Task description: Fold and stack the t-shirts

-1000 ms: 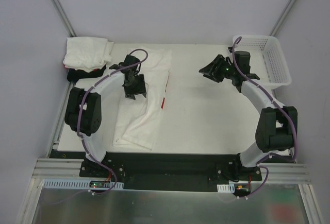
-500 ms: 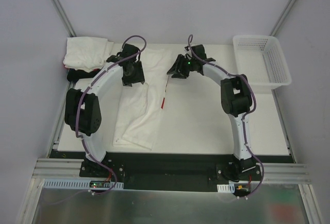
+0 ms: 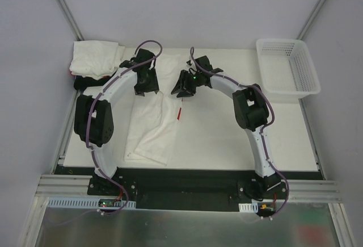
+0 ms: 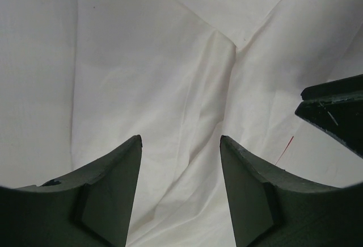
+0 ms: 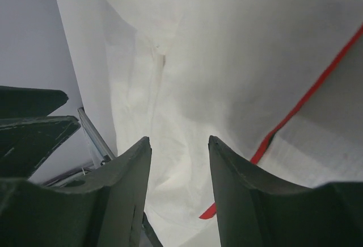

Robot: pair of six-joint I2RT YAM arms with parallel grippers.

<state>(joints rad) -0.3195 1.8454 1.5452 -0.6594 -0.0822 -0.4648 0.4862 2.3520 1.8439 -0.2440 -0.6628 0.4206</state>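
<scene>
Hovering over the far half of the white t-shirt (image 3: 148, 136), the left gripper (image 3: 146, 86) and right gripper (image 3: 184, 87) sit close together, one near each long edge of it. Both wrist views show the jaws parted about halfway with only cloth behind the gap, so neither grips anything.

The white t-shirt lies lengthwise on the table (image 3: 238, 133), already narrowed into a long band. In my judgement the paired position suits pinching its far end at two points for a cross fold toward the near end.

To the far left of the t-shirt a stack of folded white shirts (image 3: 95, 58) rests on a dark garment (image 3: 85, 82), evidently the place for finished pieces. Well to the t-shirt's right stands the mesh basket (image 3: 295, 85), which looks empty.

Not established:
- The arms cover the t-shirt's far end from above, so collar and sleeves cannot be made out.
- Whether any fingertip touches the cloth cannot be told.
- A red strip (image 3: 179, 112) at the t-shirt's right edge may be a label or trim.
- The number of shirts in the stack cannot be counted.
</scene>
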